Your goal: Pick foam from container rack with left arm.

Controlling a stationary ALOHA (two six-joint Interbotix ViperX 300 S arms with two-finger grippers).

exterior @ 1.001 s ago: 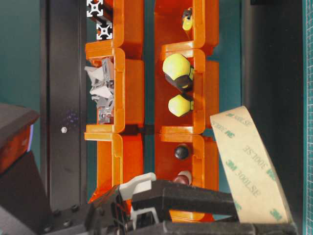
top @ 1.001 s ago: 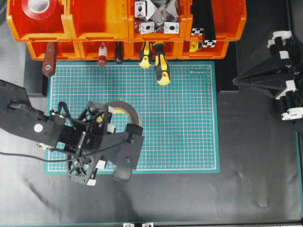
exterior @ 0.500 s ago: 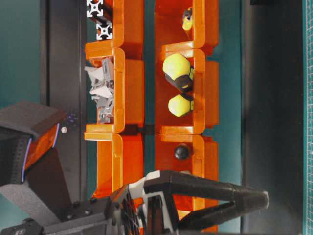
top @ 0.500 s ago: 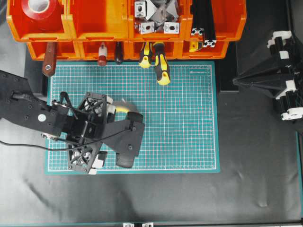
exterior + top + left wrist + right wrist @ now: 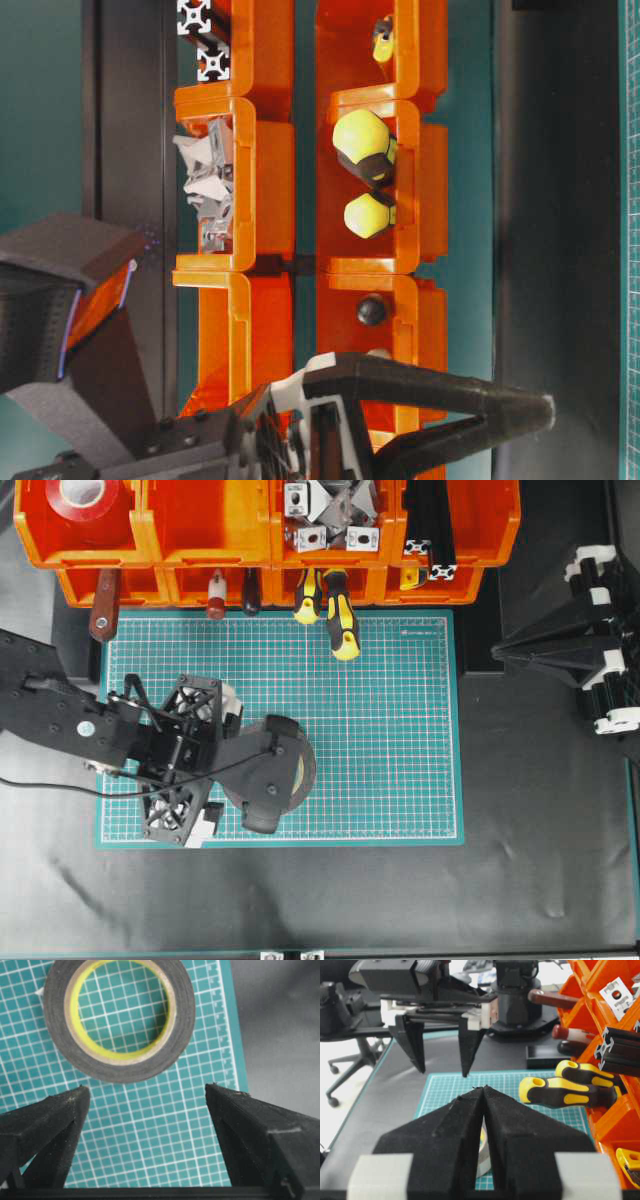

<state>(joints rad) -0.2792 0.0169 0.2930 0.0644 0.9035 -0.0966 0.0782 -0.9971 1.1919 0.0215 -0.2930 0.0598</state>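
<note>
Foam [image 5: 119, 1017] lies flat on green mat [image 5: 400, 740], hollow centre up, grid showing thru the hole; black outer ring, cream-yellow liner. In overhead view only its rim [image 5: 305, 770] peeks out from under left arm's wrist, lower-left part of mat, well apart from rack [image 5: 240, 540]. Left gripper [image 5: 145, 1105] hangs over it w/ jaws spread wide, nothing between them; the roll sits just beyond the fingertips [image 5: 75, 1097], not touching. Rack runs along mat's far edge: red tape roll [image 5: 82, 495] in top-left bin, metal brackets [image 5: 330, 515] and black extrusions [image 5: 430, 520] further right, yellow-black handles [image 5: 340, 620] poking out of lower row onto mat. Right gripper [image 5: 484, 1091] parked at right side, off the mat, jaws pressed together, holding nothing.
</note>
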